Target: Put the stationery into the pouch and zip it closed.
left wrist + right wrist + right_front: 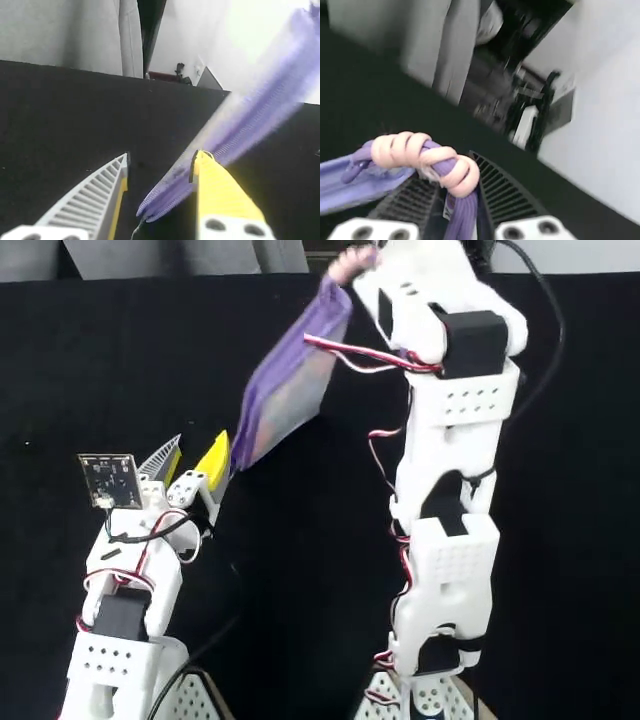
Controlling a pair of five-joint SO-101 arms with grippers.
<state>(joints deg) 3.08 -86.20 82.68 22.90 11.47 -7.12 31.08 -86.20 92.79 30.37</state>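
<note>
L arm (120,600) stood at the table's (90,360) near-left corner, w/ its L gripper (200,443) raised off the black top and its jaws half open, holding nothing. In the left wrist view the L gripper (162,156) had a ribbed white finger (95,200) on one side and a yellow finger (220,200) on the other, w/ a clear gap btw them. The pouch (290,390), purple, hung in the air over the table's middle, stretched taut on a slant. Its low end sat just beside the yellow finger (212,458) and its high end was up toward the far edge. Its zip edge (250,115) ran past the yellow finger's inner side, touching or nearly so; couldn't tell which. Contents couldn't be made out. At the high end a pink cord (350,262), twisted in loops, sat on the pouch. R gripper (447,167) was pinched narrow on the pouch's purple cord right under the pink cord (420,150), btw two black ribbed fingers (505,195). R arm (450,540) rose tall from the near edge, right of ctr, w/ red and white wires (375,360) running along it.
</note>
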